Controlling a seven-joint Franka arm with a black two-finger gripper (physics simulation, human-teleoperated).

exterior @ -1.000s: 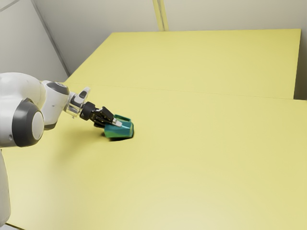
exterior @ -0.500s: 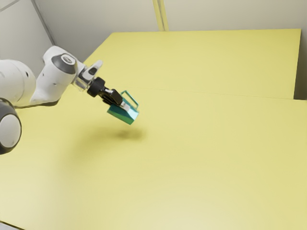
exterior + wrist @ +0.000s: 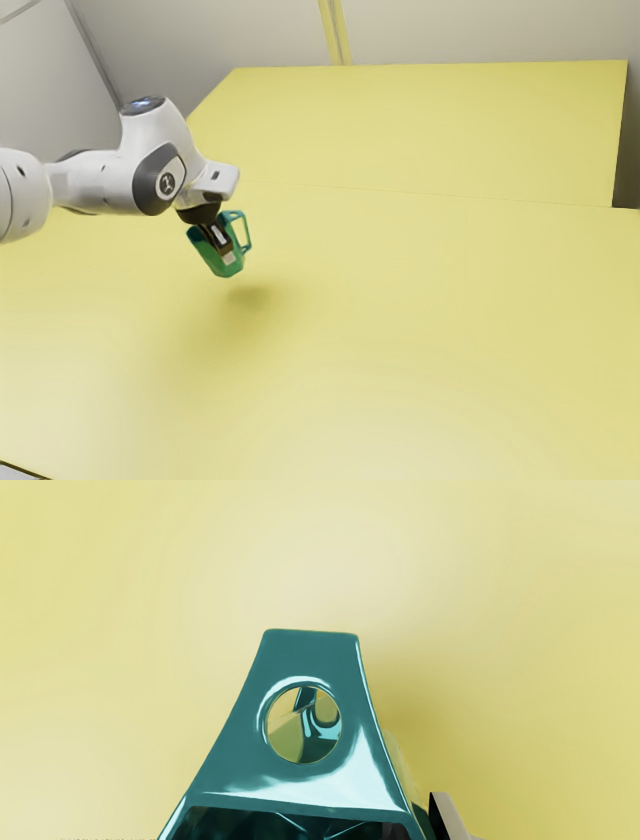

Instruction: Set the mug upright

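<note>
While the hand point(image 3: 225, 254) clamps it | mug point(image 3: 213, 259) hangs tilted over table point(image 3: 400, 330) | edges point(image 3: 25, 470) well apart

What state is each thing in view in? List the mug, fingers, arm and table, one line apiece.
Mug: lifted clear of the table and tilted, its open end up toward the exterior view's left; not yet set upright on the table.
Fingers: shut on the mug.
Arm: bent, hand angled downward.
Table: bearing a soft shadow below the mug.

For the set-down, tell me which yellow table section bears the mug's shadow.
The nearer section, on the camera's side of the thin seam, beneath the mug; the farther section lies beyond.
</note>
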